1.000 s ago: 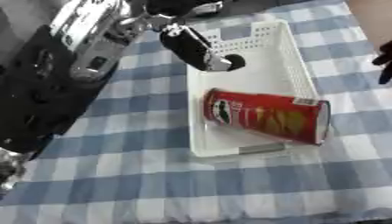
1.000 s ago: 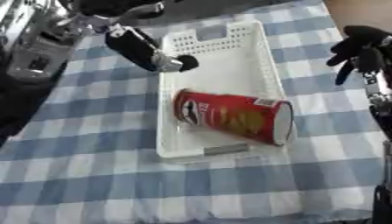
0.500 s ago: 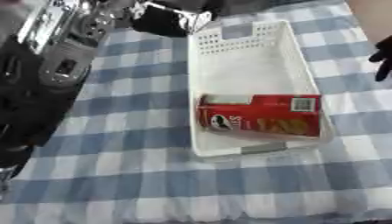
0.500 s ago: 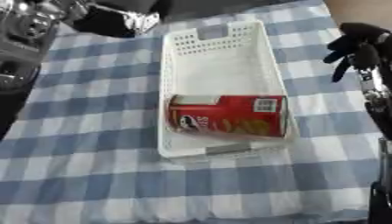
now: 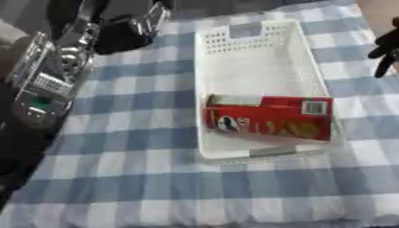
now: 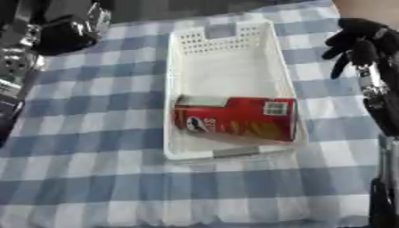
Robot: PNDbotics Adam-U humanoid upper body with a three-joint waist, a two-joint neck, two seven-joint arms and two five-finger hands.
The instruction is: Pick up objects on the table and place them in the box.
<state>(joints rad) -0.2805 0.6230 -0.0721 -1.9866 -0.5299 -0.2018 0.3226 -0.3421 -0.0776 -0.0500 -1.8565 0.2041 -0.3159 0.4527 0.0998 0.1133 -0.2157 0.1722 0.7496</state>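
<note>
White basket (image 5: 257, 53) is sitting lengthwise on the blue-and-white checked tablecloth (image 5: 132, 178), perforated far wall pointing away from the robot. Red chip can (image 5: 269, 118) is lying on its side inside the basket, in the near half, crosswise so it is spanning wall to wall. Label side is facing up: a round face logo near the can's left end, a white square code patch near its right end. Far half of the basket is showing only its bare white floor.

Left hand (image 5: 128, 29) is hanging over the far-left corner of the table, well apart from the basket and touching neither it nor the can. It is reading as a dark, blurred mass with silver parts; can't tell whether the fingers are straight or curled, and nothing is visibly in it. The left arm (image 5: 43, 84) is running down the left edge of the view, black with silver joints.

Right hand (image 6: 355, 40) is showing at the right edge, just beside the basket's far right wall but not touching it. Fingers are drooping downward, relaxed and spread, holding nothing. Its forearm (image 6: 378, 98) is running down the right edge of the right eye view, silver joints showing.
</note>
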